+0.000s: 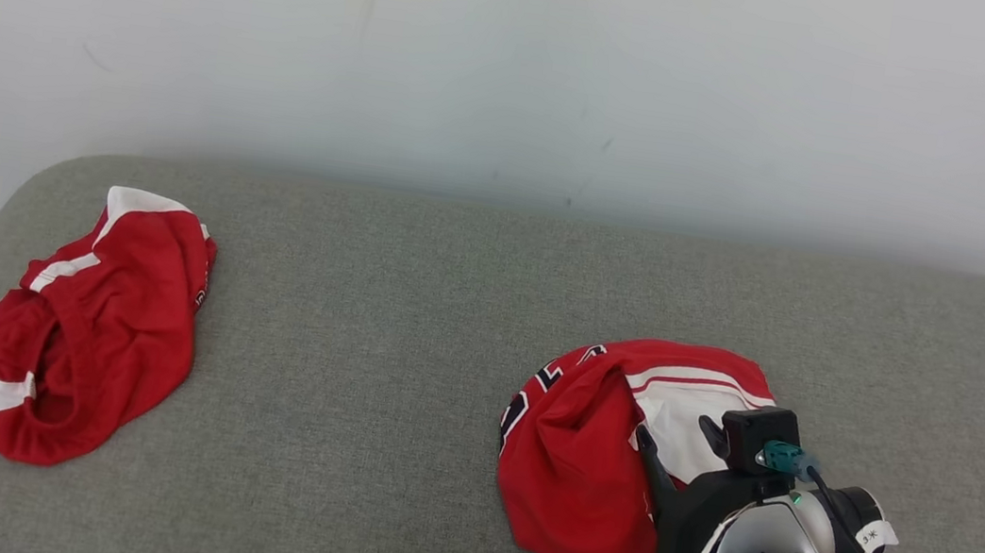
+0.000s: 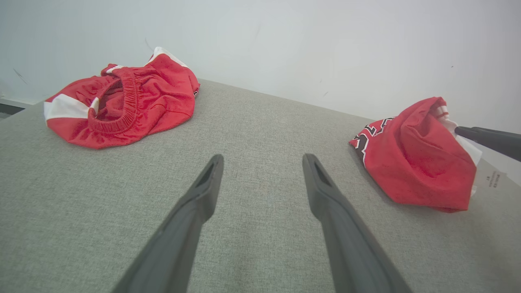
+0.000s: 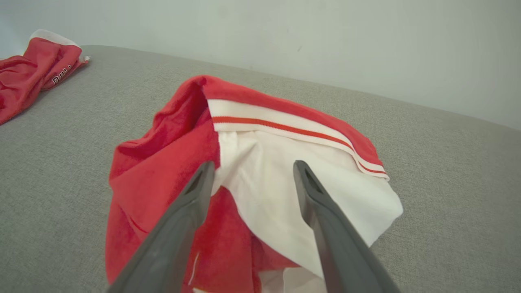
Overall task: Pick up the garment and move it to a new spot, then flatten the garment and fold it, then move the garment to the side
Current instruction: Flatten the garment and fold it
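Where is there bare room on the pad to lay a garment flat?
Widest bare patch on the grey pad: the middle, between the red shorts at left and the bunched jersey at right. A strip along the wall is free too. Crowded: front right, where the open right tool stands over the jersey.

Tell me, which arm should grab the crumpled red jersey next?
Right. The right gripper is open and poised right over the red jersey, while the left gripper is open over the bare grey surface, away from it.

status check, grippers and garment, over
Left gripper open, empty. Right gripper open over garment. It lies bunched, unfolded. Red shorts far left, clear.
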Available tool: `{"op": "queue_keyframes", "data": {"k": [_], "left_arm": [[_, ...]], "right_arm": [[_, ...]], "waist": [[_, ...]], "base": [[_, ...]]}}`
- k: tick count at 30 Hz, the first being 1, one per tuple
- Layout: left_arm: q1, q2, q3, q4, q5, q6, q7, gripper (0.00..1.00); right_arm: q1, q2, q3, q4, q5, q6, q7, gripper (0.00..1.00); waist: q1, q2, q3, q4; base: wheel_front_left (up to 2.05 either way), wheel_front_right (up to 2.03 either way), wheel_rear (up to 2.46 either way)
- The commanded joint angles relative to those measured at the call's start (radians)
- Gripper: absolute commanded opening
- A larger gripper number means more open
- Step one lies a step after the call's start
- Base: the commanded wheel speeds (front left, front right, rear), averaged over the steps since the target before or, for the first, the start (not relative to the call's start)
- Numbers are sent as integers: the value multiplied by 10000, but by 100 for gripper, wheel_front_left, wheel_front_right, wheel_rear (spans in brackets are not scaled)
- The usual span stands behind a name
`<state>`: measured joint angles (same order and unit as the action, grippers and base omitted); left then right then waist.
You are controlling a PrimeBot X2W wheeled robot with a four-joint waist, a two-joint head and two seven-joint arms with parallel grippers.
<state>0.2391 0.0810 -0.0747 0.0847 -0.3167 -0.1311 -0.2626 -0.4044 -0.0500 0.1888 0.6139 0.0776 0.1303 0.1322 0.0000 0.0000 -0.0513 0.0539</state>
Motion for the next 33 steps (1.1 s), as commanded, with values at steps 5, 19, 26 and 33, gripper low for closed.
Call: {"op": "queue_keyframes", "data": {"k": [5,19,26,33], "left_arm": [[209,7,135,-17,-63,8,-33,100],[116,-19,42,-85,-17,8,-33,100],[4,135,-19,-15,-20,8,-33,100],[-82,323,-141,17,-79,8,-33,100]], "right_arm": [[297,-213,-254,-150,69,10,-35,100],[568,-673,-2171,-637,1619,11,1951,100],[-40,-559,-2435,-17,2234,11,2451,100],[-515,-671,-2577,734,2182,11,2261,100]], "waist": [[0,0,-167,-121],[0,0,-89,-455],[0,0,211,-200],[0,0,478,211]], "base": [[0,0,0],[0,0,0],[0,0,0],[0,0,0]]}}
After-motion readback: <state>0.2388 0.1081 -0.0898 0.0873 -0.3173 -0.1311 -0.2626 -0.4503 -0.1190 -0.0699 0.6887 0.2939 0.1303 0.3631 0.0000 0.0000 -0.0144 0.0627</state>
